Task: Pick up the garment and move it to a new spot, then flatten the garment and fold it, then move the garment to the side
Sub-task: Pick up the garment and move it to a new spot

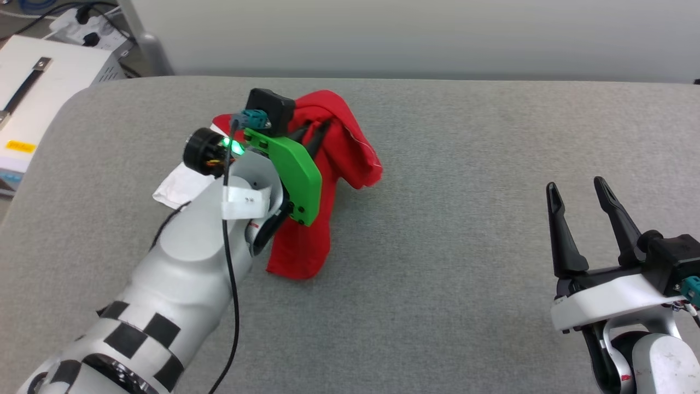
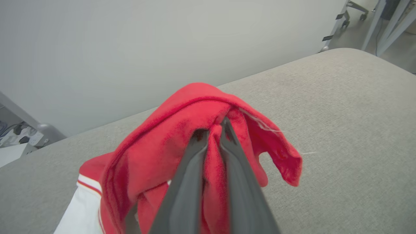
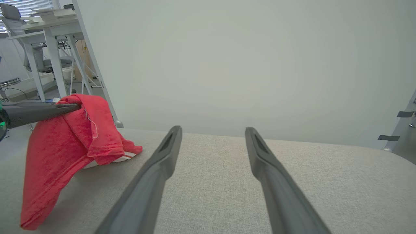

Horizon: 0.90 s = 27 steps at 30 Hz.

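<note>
The left gripper (image 1: pixel 316 130) has its 2 fingers pinched shut on a bunched fold of the garment (image 1: pixel 350 148), and the red cloth drapes over the fingertips like a tent. The garment is at the back-left part of the counter (image 1: pixel 465 246). The grip raises its upper portion off the counter, a red tail hangs down to the counter surface nearer the front, and 1 white sleeve (image 1: pixel 175 189) lies flat toward the counter's left edge. The right gripper (image 1: pixel 575 186) hovers over the counter's front-right part, well apart from the cloth, its 2 fingers spread wide and holding nothing.

By my reading, step 1 is in hand: the pick-up and carry to a new spot. The lift looks done, though cloth touches the counter. The next move calls for bringing the left arm down and toward the front, laying the garment on the counter and letting go. The pinch holds just 1 fold, so a steady carry seems wise, as the cloth could slide free. Flattening will likely need the right gripper too.
</note>
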Motion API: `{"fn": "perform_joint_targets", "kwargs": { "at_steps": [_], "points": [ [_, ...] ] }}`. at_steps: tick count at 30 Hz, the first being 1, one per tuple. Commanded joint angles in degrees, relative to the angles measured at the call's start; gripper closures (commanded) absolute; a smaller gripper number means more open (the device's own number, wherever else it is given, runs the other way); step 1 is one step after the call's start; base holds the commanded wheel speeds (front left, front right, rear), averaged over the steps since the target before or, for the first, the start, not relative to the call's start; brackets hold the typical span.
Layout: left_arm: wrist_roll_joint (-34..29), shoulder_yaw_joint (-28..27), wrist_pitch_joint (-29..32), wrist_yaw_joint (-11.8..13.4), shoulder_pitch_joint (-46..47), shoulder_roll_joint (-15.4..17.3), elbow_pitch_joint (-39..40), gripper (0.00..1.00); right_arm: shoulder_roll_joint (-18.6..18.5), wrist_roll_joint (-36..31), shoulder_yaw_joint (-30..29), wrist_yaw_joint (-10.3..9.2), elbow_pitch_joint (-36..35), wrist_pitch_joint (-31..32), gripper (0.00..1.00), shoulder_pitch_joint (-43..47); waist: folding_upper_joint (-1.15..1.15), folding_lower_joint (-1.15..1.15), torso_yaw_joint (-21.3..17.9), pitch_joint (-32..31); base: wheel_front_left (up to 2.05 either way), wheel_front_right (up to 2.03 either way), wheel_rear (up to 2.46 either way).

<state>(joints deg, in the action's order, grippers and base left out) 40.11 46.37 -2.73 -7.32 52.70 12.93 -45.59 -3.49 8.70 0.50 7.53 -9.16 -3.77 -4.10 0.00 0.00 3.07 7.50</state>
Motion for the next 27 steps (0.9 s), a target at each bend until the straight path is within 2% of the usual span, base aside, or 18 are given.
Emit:
{"fn": "perform_joint_targets", "kwargs": {
  "at_steps": [1, 6, 10, 18, 25, 26, 27],
  "points": [
    [1.3, 1.0, 0.4, -0.2, -1.8, -0.5, 1.6, 1.00, 0.3, 0.4, 0.3, -0.04, -0.2, 0.1, 0.00, 0.6, 0.00, 0.00, -4.4, -0.6, 0.00, 0.00, 0.00],
    [4.0, 5.3, 2.0, -0.2, -7.9, -2.1, 5.3, 1.00, 0.4, 1.0, 1.0, -0.04, -0.2, -0.1, 0.00, 0.5, 0.00, 0.00, -7.3, 0.1, 0.00, 0.00, 0.00],
    [5.7, 9.3, 3.8, -0.2, -14.7, -3.7, 8.1, 1.00, 0.5, 1.3, 0.1, -0.04, -0.2, -0.4, 0.00, 1.1, 0.00, 0.00, -8.1, 1.0, 0.00, 0.00, 0.00],
    [6.2, 13.5, 5.4, 0.3, -21.0, -4.5, 12.2, 1.00, 0.6, 1.4, -0.5, -0.04, -0.3, -0.7, 0.00, 1.0, 0.00, 0.00, -6.5, 2.4, 0.00, 0.00, 0.00],
    [5.8, 13.1, 2.8, 2.8, -22.6, -4.8, 14.0, 1.00, 0.6, 1.6, -1.3, -0.04, -0.2, -0.8, 0.00, 0.9, 0.00, 0.00, -4.8, 1.8, 0.00, 0.00, 0.00],
    [5.8, 12.8, 2.2, 3.2, -22.8, -4.8, 14.3, 0.75, 0.6, 1.5, -1.3, -0.04, -0.1, -0.7, 0.00, 1.0, 0.00, 0.00, -4.6, 1.5, 0.00, 0.00, 0.00],
    [5.5, 12.5, 1.5, 3.9, -22.8, -4.7, 14.5, 0.29, 0.6, 1.5, -1.4, -0.04, -0.1, -0.7, 0.00, 1.1, 0.00, 0.00, -4.4, 1.2, 0.00, 0.00, 0.00]
  ]
}}
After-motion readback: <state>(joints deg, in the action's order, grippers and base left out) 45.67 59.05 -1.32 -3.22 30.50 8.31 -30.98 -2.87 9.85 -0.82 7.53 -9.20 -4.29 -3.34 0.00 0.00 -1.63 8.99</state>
